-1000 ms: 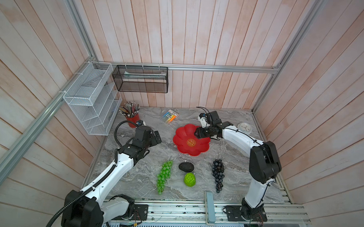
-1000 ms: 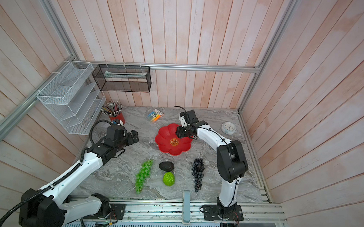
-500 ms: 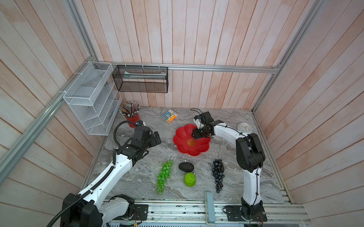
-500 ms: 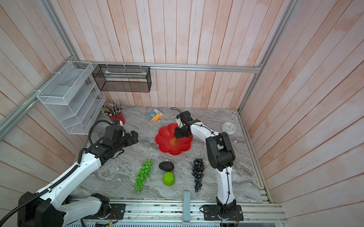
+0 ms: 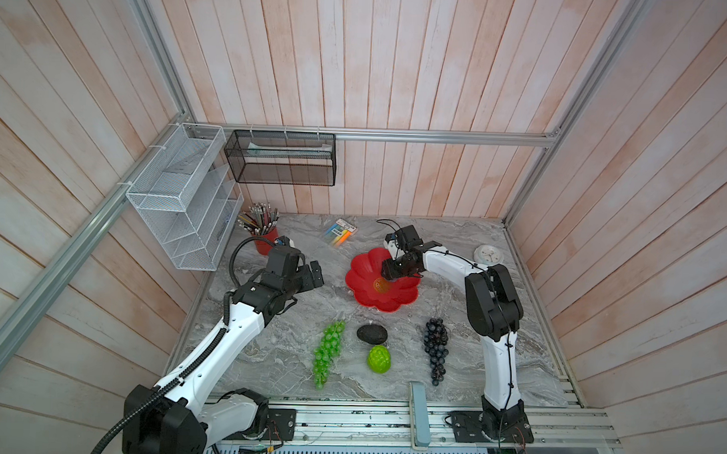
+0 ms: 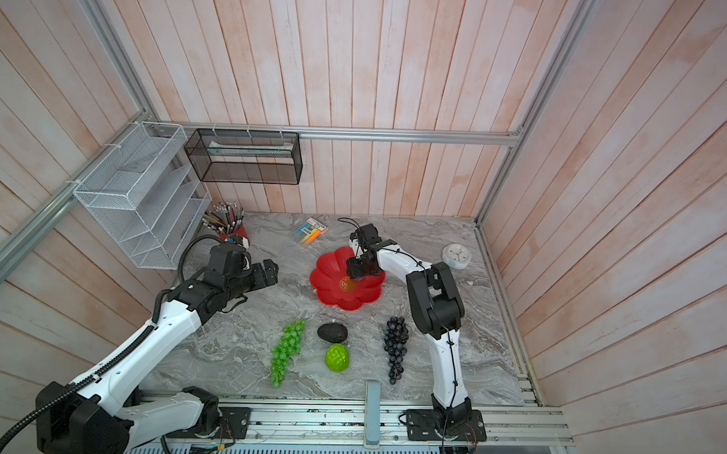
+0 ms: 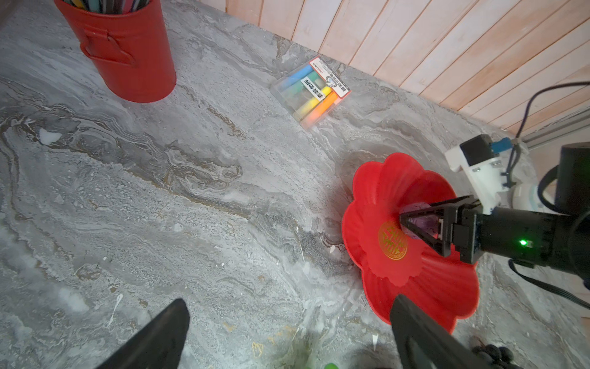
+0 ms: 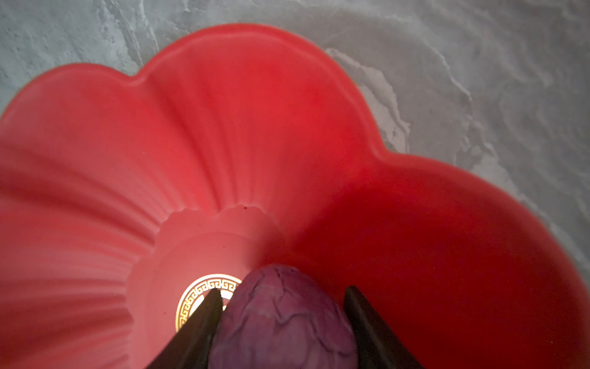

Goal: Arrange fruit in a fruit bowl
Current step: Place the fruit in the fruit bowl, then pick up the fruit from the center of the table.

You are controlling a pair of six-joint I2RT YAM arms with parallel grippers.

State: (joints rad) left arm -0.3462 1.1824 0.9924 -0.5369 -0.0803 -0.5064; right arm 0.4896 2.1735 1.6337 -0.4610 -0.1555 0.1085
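Observation:
The red scalloped fruit bowl (image 5: 364,286) (image 6: 330,295) (image 7: 415,287) (image 8: 223,127) sits mid-table. My right gripper (image 5: 387,274) (image 6: 352,272) (image 8: 283,290) is low inside it beside the gold emblem. Its jaws stand open around the small purple fruit (image 8: 281,322) (image 7: 418,220), and a gap shows at one finger. In front of the bowl lie the green grapes (image 5: 328,353) (image 6: 286,352), avocado (image 5: 372,333) (image 6: 332,332), bumpy lime-green fruit (image 5: 379,358) (image 6: 337,357) and dark grapes (image 5: 436,347) (image 6: 395,347). My left gripper (image 5: 316,274) (image 6: 271,270) (image 7: 290,300) hangs open and empty left of the bowl.
A red pencil cup (image 5: 265,241) (image 7: 127,54) stands at the back left and a highlighter pack (image 5: 340,234) (image 7: 311,89) lies behind the bowl. A small white clock (image 5: 488,254) is at the back right. A white mesh rack (image 5: 179,205) and a black basket (image 5: 281,158) hang on the walls.
My right gripper moved down into the bowl with the purple fruit, and its jaws have widened. The left arm barely moved.

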